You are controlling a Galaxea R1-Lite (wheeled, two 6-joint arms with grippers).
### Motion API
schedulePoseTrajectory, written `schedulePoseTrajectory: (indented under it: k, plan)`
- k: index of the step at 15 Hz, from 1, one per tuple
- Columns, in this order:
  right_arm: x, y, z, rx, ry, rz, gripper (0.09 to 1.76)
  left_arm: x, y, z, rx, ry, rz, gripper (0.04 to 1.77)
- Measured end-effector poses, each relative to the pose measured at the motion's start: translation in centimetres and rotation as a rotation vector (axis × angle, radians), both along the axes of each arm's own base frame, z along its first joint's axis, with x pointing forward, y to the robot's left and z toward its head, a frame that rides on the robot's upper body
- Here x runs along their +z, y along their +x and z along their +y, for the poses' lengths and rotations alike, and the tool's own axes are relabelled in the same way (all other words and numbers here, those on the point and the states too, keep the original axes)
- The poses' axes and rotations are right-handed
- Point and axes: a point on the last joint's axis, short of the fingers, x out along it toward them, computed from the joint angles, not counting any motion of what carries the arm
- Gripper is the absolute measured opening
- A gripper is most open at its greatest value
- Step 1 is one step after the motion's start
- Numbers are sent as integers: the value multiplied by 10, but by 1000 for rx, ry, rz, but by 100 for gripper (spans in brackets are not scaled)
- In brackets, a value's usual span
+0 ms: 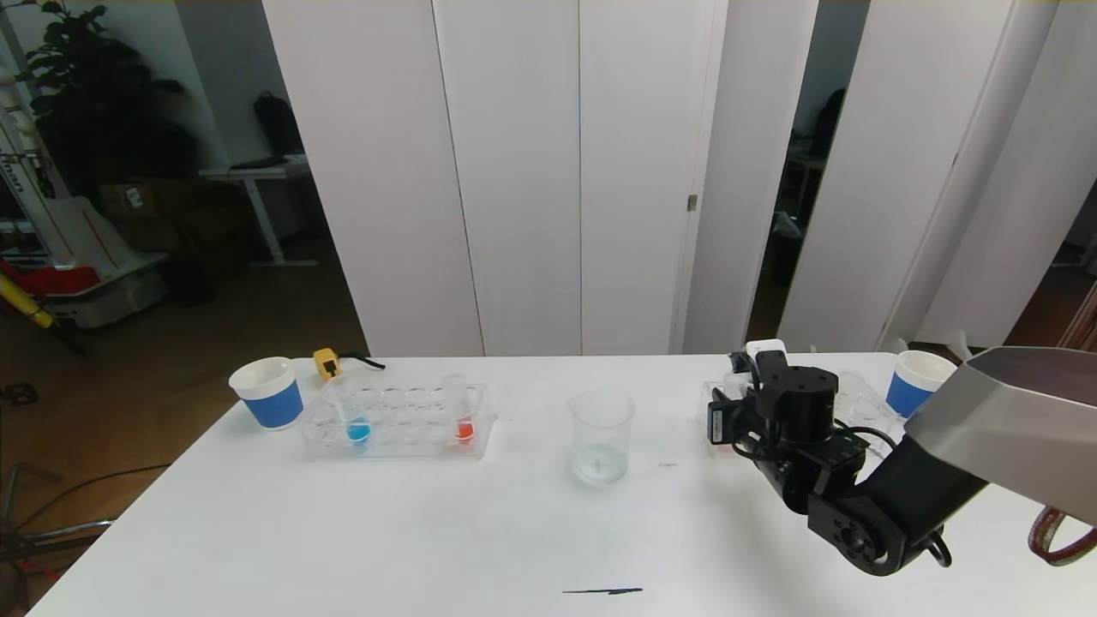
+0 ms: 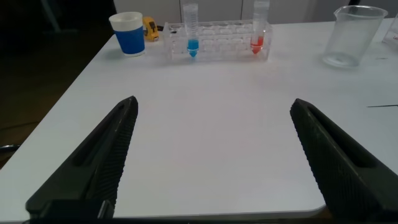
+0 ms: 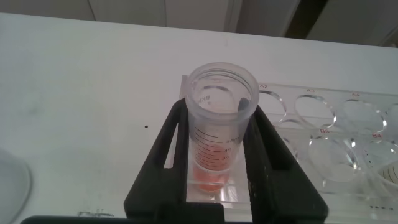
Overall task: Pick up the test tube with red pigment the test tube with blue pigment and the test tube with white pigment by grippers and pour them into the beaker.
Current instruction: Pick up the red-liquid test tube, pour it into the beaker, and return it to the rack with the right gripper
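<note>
The right gripper (image 3: 214,171) has its jaws closed on an upright red tube (image 3: 219,124), mouth up, in the rack (image 3: 336,134) right of the beaker (image 1: 602,434). Left of the beaker, the blue tube (image 1: 354,419) stands upright. The left gripper (image 2: 214,158) gapes wide.

The right arm (image 1: 866,506) is matte black with blocky housings, a round joint cap with a small centre hole near its lower end, and thin black cables looped beside the wrist. A smooth grey-silver shell (image 1: 1011,428) covers the upper link. The left gripper (image 2: 214,155) has two long black fingers (image 2: 99,162), wedge-shaped with finely ribbed inner faces.
</note>
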Motion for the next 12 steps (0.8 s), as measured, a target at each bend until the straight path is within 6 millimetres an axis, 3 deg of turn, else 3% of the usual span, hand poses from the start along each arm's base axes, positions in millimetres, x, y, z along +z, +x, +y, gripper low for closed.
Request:
schedulePoseTrajectory:
  k: [12]
  plan:
    - [2,7,-5,-19,6,-15,58,0,0,0,1,0,0,175]
